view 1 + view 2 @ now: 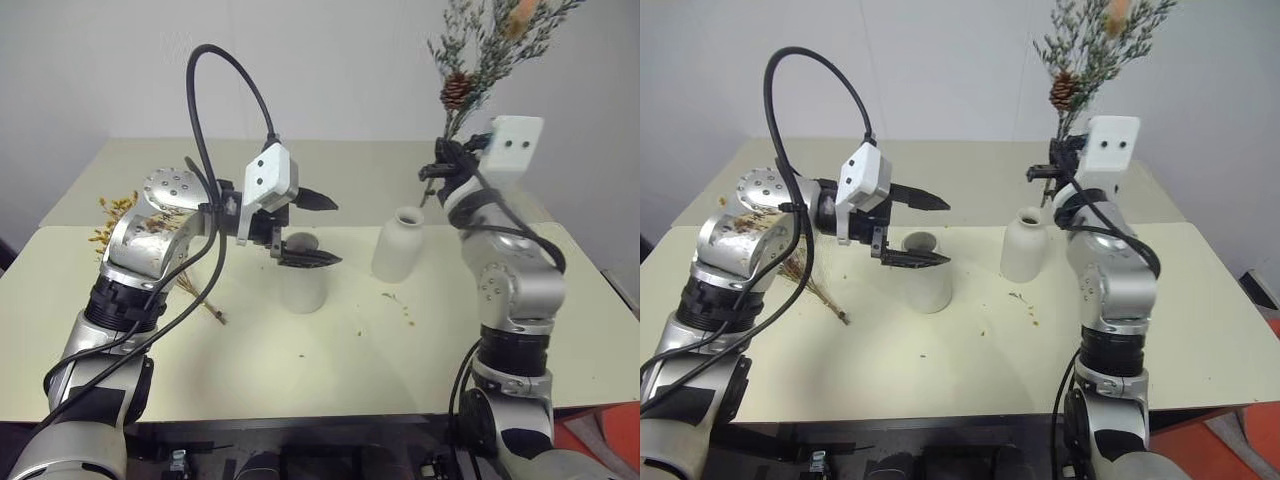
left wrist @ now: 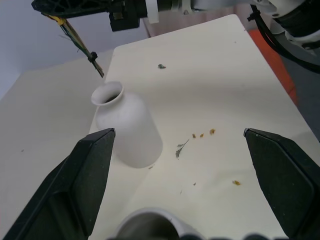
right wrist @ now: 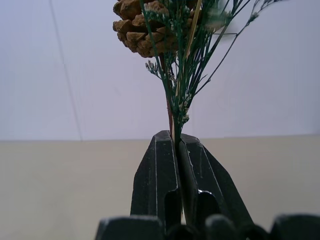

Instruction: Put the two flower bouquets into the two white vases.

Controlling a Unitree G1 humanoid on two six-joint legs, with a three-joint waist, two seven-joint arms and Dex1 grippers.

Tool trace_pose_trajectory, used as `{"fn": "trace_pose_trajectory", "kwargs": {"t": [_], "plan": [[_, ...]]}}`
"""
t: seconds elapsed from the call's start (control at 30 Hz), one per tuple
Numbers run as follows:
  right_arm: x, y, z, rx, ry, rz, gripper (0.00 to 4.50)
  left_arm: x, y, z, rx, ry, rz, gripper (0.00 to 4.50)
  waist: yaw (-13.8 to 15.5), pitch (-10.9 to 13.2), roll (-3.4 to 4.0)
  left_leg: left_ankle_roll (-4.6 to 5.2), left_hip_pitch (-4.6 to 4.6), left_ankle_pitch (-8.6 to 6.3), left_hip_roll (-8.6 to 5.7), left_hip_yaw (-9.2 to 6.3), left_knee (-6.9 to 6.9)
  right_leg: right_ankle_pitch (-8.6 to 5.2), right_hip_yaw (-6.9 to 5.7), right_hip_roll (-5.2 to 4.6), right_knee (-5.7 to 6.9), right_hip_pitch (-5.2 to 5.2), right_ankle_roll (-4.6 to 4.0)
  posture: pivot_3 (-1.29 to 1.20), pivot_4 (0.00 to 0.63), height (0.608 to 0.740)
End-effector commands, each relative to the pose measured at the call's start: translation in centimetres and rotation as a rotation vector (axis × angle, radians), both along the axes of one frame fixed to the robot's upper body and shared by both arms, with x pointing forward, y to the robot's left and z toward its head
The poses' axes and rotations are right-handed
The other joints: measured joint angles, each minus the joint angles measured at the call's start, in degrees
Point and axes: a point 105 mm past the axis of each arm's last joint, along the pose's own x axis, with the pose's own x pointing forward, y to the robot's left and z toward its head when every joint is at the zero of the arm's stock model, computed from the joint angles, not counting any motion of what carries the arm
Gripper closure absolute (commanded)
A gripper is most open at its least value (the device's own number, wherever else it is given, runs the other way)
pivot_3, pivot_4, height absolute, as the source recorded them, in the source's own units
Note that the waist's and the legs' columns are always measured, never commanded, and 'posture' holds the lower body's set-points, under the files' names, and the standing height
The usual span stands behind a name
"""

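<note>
We are clamping the grey-green sprig bunch [image 1: 487,50] upright in our right gripper [image 3: 178,145], above the bottle vase [image 1: 398,245] | our left gripper [image 1: 315,230] is hovering spread wide over the cone vase [image 1: 925,275] | yellow bunch [image 1: 115,222] is lying on the table [image 1: 330,370].

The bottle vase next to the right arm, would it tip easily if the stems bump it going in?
Probably not easily: the bottle vase stands upright on a base wider than its narrow neck. It looks like smooth ceramic, so a bump might slide it on the table. The sprig bunch in the right gripper has thin stems, likely pushing softly.
</note>
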Motion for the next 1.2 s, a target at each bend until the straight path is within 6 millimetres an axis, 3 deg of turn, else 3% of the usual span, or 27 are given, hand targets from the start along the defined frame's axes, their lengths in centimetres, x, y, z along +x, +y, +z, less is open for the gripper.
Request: {"fn": "trace_pose_trajectory", "kwargs": {"t": [0.03, 0.33, 0.93, 1.07, 1.2], "plan": [[-0.4, 0.5, 1.2, -0.002, -0.08, 0.02, 4.47, -0.5, 0.5, 1.3, -0.032, -0.033, 0.01, 0.0, 0.02, 0.0, 0.01, 0.0, -0.01, 0.0, 0.0, 0.0, 0.0, 0.0, 0.0, 0.0, 0.0, 0.0, 0.0, 0.0, 0.15, 0.74], [0.4, 1.2, -0.7, -0.007, -0.036, 0.032, 4.47, 0.0, 0.8, 1.2, -0.038, -0.009, 0.045, 0.0, -0.02, 0.01, 0.01, 0.0, -0.01, 0.0, 0.0, 0.0, 0.0, 0.0, 0.0, 0.01, 0.12, -0.07, -0.01, 0.0, 0.15, 0.74], [-0.1, 1.0, -3.1, -0.008, -0.006, 0.015, 4.47, 0.0, 0.6, 1.2, -0.048, -0.002, 0.057, 0.0, -0.11, 0.01, 0.01, -0.02, -0.09, 0.02, -0.01, 0.03, 0.01, -0.09, 0.13, 0.04, 0.6, -0.44, -0.14, 0.0, 0.15, 0.74], [-0.5, 1.1, -3.4, -0.006, -0.002, 0.032, 3.37, 0.1, 0.7, 1.3, -0.048, -0.005, 0.059, 0.0, -0.1, 0.01, 0.01, -0.02, -0.09, 0.02, -0.01, 0.02, 0.01, -0.09, 0.13, 0.04, 0.6, -0.44, -0.14, 0.0, 0.15, 0.74], [-1.1, 1.6, -3.9, -0.056, -0.008, 0.035, 1.95, 0.2, 0.7, 1.4, -0.045, -0.011, 0.064, 0.0, -0.1, 0.01, 0.01, -0.02, -0.09, 0.02, -0.02, 0.03, 0.01, -0.09, 0.14, 0.04, 0.61, -0.44, -0.14, 0.0, 0.15, 0.74]]}}
